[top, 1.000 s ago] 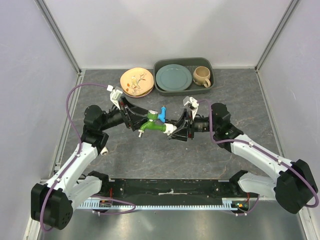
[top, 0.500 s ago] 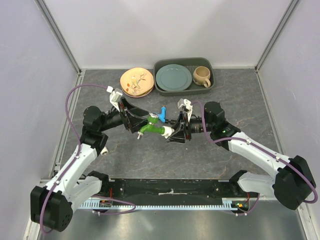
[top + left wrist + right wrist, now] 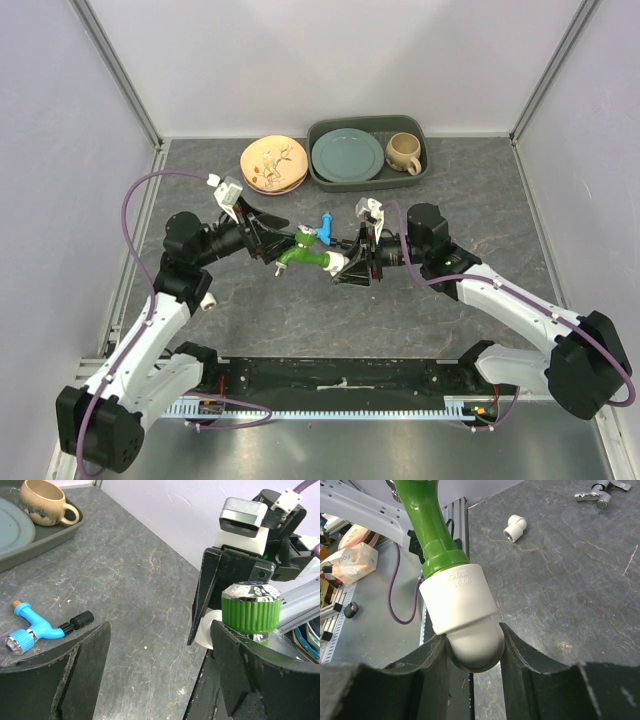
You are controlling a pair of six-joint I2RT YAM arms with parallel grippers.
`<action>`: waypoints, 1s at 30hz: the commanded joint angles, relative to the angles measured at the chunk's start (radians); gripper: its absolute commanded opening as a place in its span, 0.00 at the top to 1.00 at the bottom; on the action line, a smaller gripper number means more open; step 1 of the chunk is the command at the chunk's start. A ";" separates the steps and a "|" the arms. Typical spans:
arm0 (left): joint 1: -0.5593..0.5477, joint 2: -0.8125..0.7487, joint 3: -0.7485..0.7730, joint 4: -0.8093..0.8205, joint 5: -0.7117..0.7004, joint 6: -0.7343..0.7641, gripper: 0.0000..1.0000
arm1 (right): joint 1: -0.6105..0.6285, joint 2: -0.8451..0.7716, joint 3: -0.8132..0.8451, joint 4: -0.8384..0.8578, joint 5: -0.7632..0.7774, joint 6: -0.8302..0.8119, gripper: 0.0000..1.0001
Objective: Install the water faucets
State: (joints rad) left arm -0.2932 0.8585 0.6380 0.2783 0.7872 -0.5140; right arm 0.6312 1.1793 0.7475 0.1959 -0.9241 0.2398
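1. Green faucet [image 3: 303,252], mid-frame above the table [image 3: 480,190], its lower end meeting the white elbow fitting [image 3: 462,612], apparently part-way threaded in
2. Right gripper [image 3: 472,652] clamped on that fitting; best held rigid as the counter-grip
3. Left gripper [image 3: 160,630] spread wide, green knob [image 3: 250,611] beside one finger, ungripped; it should close squarely on the faucet body, then turn along the thread axis
4. Blue faucet [image 3: 35,627] lying on the table, lower left of the left wrist view

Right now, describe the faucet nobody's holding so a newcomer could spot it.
Find the grey tray at the back of the table; just in front of it the blue faucet lies flat on the dark surface. Unlike the green faucet, held by its white fitting in the right gripper, it is light blue with a black end.
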 commanded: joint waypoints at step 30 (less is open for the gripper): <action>-0.011 0.073 0.063 0.068 0.245 -0.035 0.13 | 0.062 0.057 0.084 -0.096 0.056 -0.091 1.00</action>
State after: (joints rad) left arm -0.2989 0.9646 0.6521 0.3080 0.9600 -0.5537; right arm 0.6903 1.2404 0.7792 0.0685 -0.8795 0.1680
